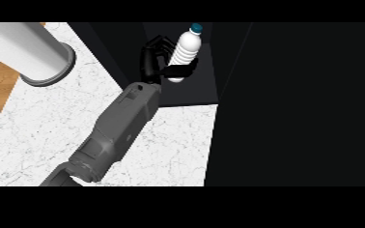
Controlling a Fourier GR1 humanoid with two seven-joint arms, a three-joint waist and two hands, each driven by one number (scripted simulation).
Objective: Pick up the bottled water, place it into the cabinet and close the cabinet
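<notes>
The bottled water (187, 48) is a white ribbed bottle with a teal cap, tilted slightly with its cap up and to the right. It is inside the dark opening of the black cabinet (192, 94) at the top centre. My left hand (152, 60) is shut on the bottle: its fingers curl along the bottle's left side and the thumb crosses the lower end. The grey forearm runs down to the lower left edge. Whether the bottle's base rests on the cabinet floor is hidden by the hand. My right hand does not show.
A broad black panel (285, 106), probably the cabinet's door, fills the right side. A large grey cylinder (35, 53) stands at the upper left on the white marble counter (175, 145). A wooden strip (7, 84) shows at the far left.
</notes>
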